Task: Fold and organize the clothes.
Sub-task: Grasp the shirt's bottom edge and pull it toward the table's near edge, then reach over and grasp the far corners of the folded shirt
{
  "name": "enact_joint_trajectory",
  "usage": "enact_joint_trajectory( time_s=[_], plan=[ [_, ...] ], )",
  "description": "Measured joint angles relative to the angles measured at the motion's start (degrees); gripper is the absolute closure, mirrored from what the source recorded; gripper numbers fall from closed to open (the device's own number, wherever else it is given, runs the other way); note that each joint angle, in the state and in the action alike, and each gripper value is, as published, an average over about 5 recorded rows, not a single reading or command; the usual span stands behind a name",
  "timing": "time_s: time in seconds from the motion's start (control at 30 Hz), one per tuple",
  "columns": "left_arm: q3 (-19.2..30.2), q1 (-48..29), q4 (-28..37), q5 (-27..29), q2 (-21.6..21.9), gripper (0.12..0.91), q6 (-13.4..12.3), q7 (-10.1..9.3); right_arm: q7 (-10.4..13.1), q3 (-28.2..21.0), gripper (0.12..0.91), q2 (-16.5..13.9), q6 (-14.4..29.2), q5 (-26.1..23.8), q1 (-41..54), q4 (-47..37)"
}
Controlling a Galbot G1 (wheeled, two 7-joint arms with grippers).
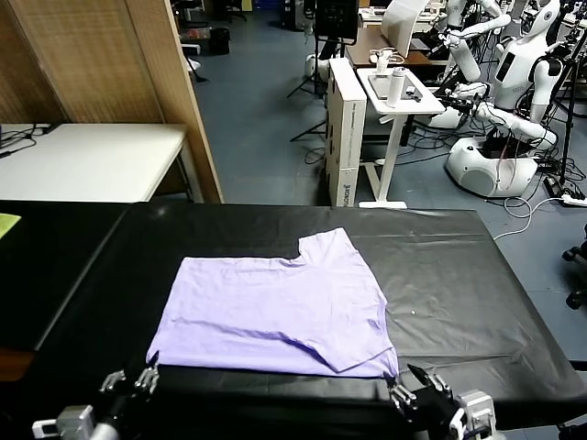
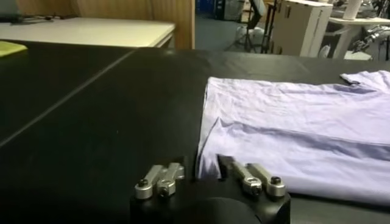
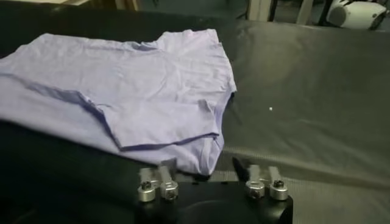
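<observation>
Lavender tee point(image 1: 280, 307) lies flat on black table cover point(image 1: 459, 275), folded approx. in half lengthwise, w/ neckline at right edge and one short sleeve folded over on top near the front right corner. Fabric thin, soft, lightly creased; diagonal fold line runs across lower half. No print showing on upper side. Near edge sits close to table's front edge; left side edge straight, right side flares out a bit.

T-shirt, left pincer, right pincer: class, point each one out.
T-shirt point(image 1: 275, 312), head view, middle of the fabric.
Left pincer point(image 1: 136, 378), head view, between its fingertips.
Right pincer point(image 1: 420, 387), head view, between its fingertips.
</observation>
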Motion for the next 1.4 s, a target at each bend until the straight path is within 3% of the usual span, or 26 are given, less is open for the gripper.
enact_joint_trajectory(
  time_s=[0.23,0.4,0.5,0.7,0.9,1.13,1.4],
  plan=[
    [-1.6,-3.28,-1.47,-4.08,1.65,0.123,3.56,1.88,1.36,-2.35,0.118,-4.74,1.08,8.21,14.59,-7.6],
    [-1.29,-9.91,0.24,-12.76,3.7,0.123,8.99,-1.42,2.47,-9.38,0.118,-7.44,0.58,11.87,29.04,-17.23],
    [-0.23,-15.26,2.23,-17.2,5.26,0.123,11.64,-2.15,2.35,-14.7,0.118,-7.6,0.03,12.62,37.62,-23.17],
    [2.79,-26.2,9.04,-21.48,8.45,0.123,14.35,-1.5,2.21,-23.97,0.118,-5.99,-1.44,13.0,51.47,-34.38],
    [6.18,-36.57,18.18,-21.85,10.21,0.123,15.61,-0.1,1.47,-30.92,0.118,-3.17,-1.32,12.0,61.1,-43.36],
    [9.94,-45.71,27.75,-20.04,10.06,0.123,15.85,1.5,-0.58,-36.6,0.118,0.07,-0.36,10.7,68.79,-51.61],
    [13.24,-52.13,35.86,-18.13,9.66,0.123,15.47,3.08,-1.08,-40.36,0.118,3.35,-0.1,8.95,73.17,-58.32]
  ],
)
